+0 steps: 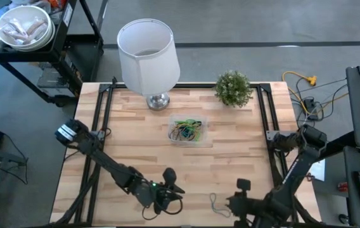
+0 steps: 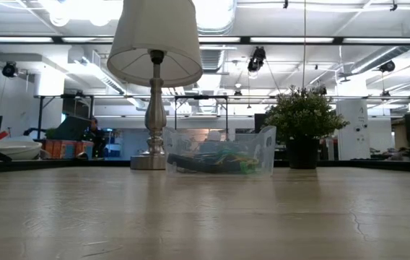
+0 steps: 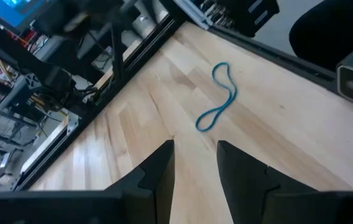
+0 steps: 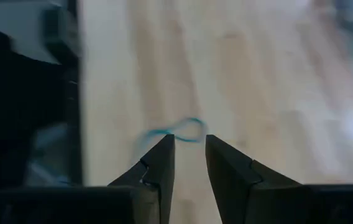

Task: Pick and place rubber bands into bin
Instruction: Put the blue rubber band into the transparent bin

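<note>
Butcher-block table (image 1: 135, 158): pale wood planks; we see it bare except for the things below.
White lampshade lamp (image 1: 147, 47): tall fabric shade on a chrome base, at twelve o'clock on the table, a shade toward eleven.
Small green potted plant (image 1: 233, 87): at about one o'clock, near the far edge.
Clear rectangular plastic bin (image 1: 187, 132): near the table's centre, just toward twelve; it already holds a tangle of green, tan and dark rubber bands (image 1: 186, 130).
Left gripper (image 1: 167, 190): at about six o'clock, a little toward seven, well above the wood; in its wrist view its fingers (image 3: 158, 177) stand a narrow gap apart with nothing between them. We take this arm to be waiting.
Right gripper (image 4: 189, 155): at about five o'clock by the near edge; its fingers stand a narrow gap apart, tips over the band, and they do not yet pinch it.
Loose thin blue-grey rubber band (image 3: 217, 99): lying flat on the wood at six o'clock, between the two grippers and well apart from the bin.
Step in hand: we judge this to be the pick of that loose band by the right gripper.
Next move: we think it calls for a firm pinch on the thin loop, a lift, then a carry toward twelve o'clock to drop it in the bin.
</note>
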You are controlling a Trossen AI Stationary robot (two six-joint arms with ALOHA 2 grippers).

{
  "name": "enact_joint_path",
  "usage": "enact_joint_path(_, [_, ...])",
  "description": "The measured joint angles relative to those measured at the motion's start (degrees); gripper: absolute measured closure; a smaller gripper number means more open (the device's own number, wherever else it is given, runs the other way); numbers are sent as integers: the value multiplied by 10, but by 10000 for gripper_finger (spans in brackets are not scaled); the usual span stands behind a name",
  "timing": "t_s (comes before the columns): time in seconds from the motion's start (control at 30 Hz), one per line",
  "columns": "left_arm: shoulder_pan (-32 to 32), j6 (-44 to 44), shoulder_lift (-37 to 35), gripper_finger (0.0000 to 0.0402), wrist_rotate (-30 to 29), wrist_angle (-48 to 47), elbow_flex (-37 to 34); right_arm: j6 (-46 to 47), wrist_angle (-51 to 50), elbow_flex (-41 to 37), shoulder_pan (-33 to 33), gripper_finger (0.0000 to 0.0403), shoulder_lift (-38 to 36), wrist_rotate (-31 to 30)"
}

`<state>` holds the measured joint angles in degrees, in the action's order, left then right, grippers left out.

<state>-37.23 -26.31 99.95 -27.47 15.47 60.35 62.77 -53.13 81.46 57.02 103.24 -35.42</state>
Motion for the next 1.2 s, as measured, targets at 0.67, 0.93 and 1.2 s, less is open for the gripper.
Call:
enact_joint_path(0.67, [0,62,-19,297,-30,-56,-16,-47,382,-230,1,317,0,130])
enact_joint_path(0.93, [0,67,-19,297,-30,-58,-17,-43,400,-267,-3,320,0,128])
enact_joint_path(1.2, [0,81,-19,297,-30,-58,-17,-48,437,-287,-7,319,0,122])
